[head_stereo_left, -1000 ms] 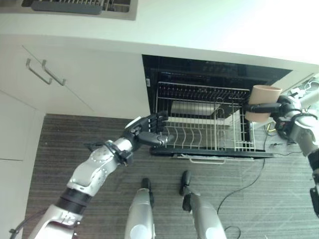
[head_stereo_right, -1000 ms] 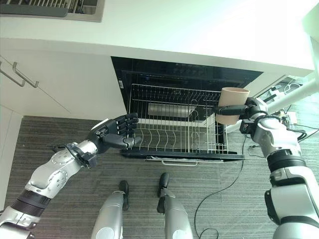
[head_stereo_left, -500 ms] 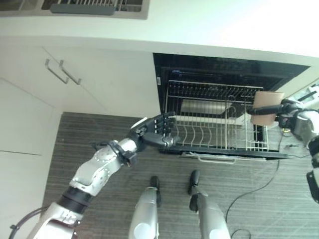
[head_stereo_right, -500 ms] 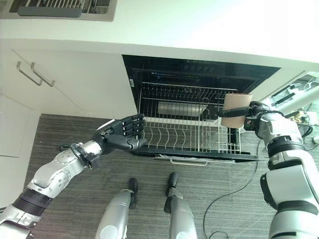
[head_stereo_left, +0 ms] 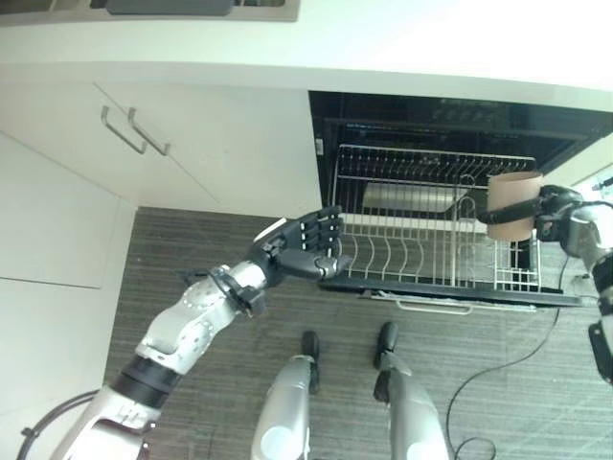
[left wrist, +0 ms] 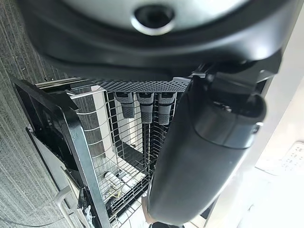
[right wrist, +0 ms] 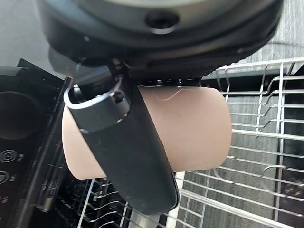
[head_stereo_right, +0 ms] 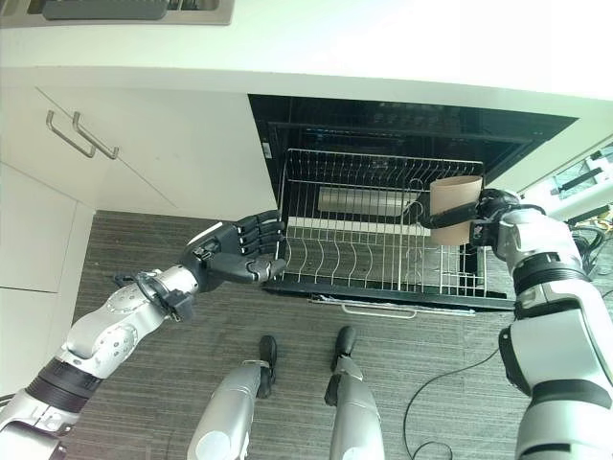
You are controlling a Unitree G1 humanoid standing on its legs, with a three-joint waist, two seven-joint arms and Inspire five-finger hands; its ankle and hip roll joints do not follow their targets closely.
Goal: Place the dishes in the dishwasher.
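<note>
The beige cup (head_stereo_right: 456, 210) is held in the right hand (head_stereo_right: 488, 213), whose thumb and fingers are curled around its side; the right wrist view shows the dark thumb lying across the cup wall. The cup hangs above the right end of the pulled-out dishwasher rack (head_stereo_right: 374, 251), over the tall wire section there, and it does not touch the wires yet.

Compared with one second ago, the cup sits lower against the rack and is tipped less to the side. The whole picture has also shifted, so part of this difference comes from the camera and not from the arm. I judge that the hand is bringing the cup down toward the rack, so the placing step is close but not done.

The rack is mostly bare wire; a pale flat dish (head_stereo_right: 362, 199) lies at its far side. The left hand (head_stereo_right: 239, 254) is at the near left corner of the rack, with fingers straight and close together, touching or almost touching the front rail, I cannot tell which. Its pose looks the same as before. Above the dishwasher runs the white counter (head_stereo_right: 383, 48), and white cabinet doors (head_stereo_right: 144, 144) stand to the left.
</note>
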